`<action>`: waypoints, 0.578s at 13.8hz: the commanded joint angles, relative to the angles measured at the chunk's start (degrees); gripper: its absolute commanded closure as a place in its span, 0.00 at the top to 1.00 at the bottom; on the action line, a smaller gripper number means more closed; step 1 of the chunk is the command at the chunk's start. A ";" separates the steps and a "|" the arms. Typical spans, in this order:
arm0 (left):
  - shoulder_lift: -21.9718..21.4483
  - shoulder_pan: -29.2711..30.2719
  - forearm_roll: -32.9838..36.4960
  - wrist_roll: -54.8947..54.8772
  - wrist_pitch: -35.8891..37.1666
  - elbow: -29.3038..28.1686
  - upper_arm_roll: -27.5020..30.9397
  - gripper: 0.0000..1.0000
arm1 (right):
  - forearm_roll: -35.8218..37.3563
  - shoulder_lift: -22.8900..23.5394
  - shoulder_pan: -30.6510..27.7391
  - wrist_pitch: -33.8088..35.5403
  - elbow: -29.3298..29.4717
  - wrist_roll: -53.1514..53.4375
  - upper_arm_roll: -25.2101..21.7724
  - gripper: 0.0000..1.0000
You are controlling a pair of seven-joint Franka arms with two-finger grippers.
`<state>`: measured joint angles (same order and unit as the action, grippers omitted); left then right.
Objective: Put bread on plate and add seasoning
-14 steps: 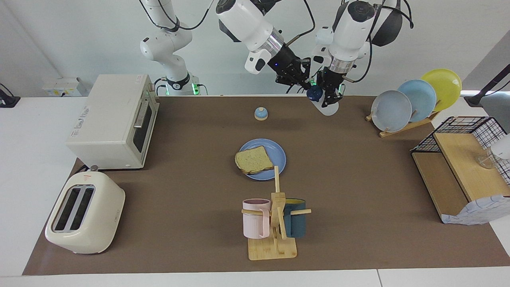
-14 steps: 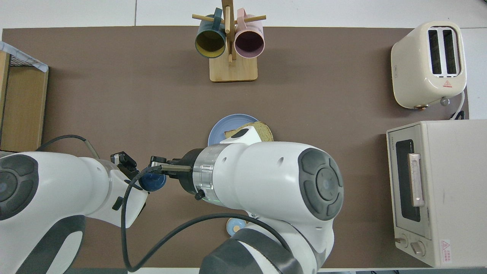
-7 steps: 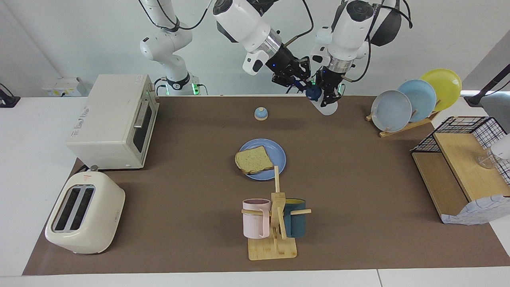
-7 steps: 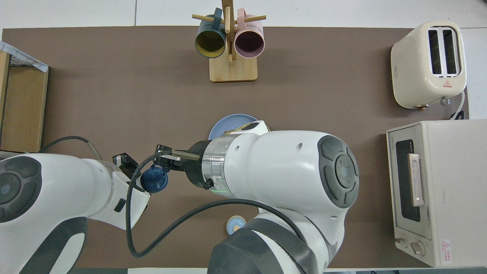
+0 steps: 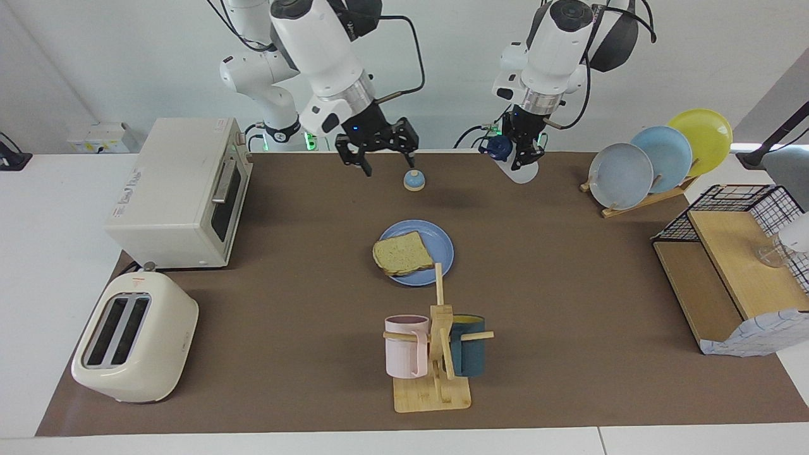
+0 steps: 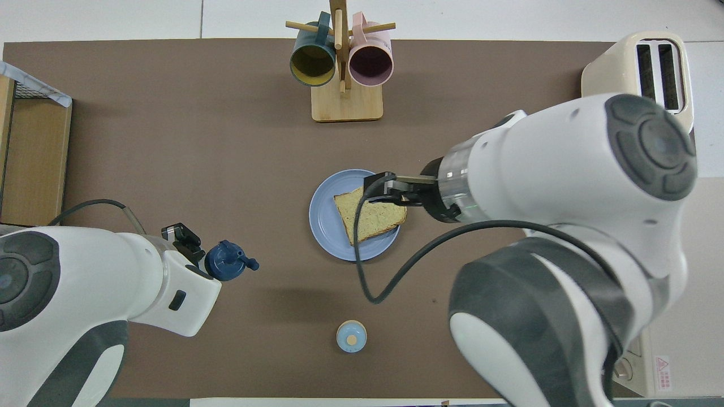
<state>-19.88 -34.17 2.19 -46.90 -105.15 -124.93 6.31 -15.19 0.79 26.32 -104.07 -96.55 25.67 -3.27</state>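
The bread (image 5: 402, 253) (image 6: 370, 217) lies flat on the blue plate (image 5: 440, 243) (image 6: 324, 221) at the middle of the table, overhanging its rim toward the right arm's end. My left gripper (image 5: 521, 156) (image 6: 212, 263) is shut on the seasoning (image 5: 524, 172), a whitish bottle held tilted in the air. Its navy cap (image 6: 226, 262) points toward the right arm's end. It hangs over the mat on the left arm's side of the plate. My right gripper (image 5: 389, 161) (image 6: 374, 189) is open and holds nothing. It is raised over the blue plate.
A toaster oven (image 5: 180, 189) and a toaster (image 5: 133, 338) stand at the right arm's end. A wooden mug rack (image 5: 436, 354) with two mugs stands farther from the robots than the plate. A plate rack (image 5: 657, 158) and a wire shelf (image 5: 739, 265) are at the left arm's end.
My right gripper has let go of the bottle's cap, opened, and swung away toward the right arm's end. The left gripper has kept the bottle in nearly the same place.
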 commanded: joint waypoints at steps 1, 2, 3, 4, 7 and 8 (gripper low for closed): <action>5.80 -0.37 5.70 5.31 2.22 6.09 -2.34 0.00 | 8.04 0.09 -6.88 10.08 4.08 -5.88 0.28 1.00; 7.39 -0.46 7.73 6.80 3.27 7.50 -2.87 0.00 | 10.60 0.01 -9.33 14.46 6.61 -6.59 0.19 1.00; 8.53 -0.46 9.66 7.69 4.41 8.73 -3.83 0.00 | 11.32 0.27 -12.49 19.12 9.68 -8.51 0.19 1.00; 9.94 -0.46 11.59 8.31 5.91 10.22 -4.71 0.00 | 11.24 0.79 -16.18 21.43 11.28 -11.75 0.28 1.00; 17.48 -0.72 19.41 13.04 13.28 16.71 -9.01 0.00 | 11.76 0.63 -19.82 19.88 9.03 -17.05 0.19 1.00; 20.90 -1.68 21.87 14.89 16.35 19.44 -10.16 0.00 | 12.37 0.01 -19.73 19.87 7.97 -17.14 0.45 1.00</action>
<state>-6.20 -34.27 19.50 -35.81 -95.14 -112.61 -1.78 -4.76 0.76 6.12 -84.05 -87.25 8.99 -3.91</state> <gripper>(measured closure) 0.599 0.000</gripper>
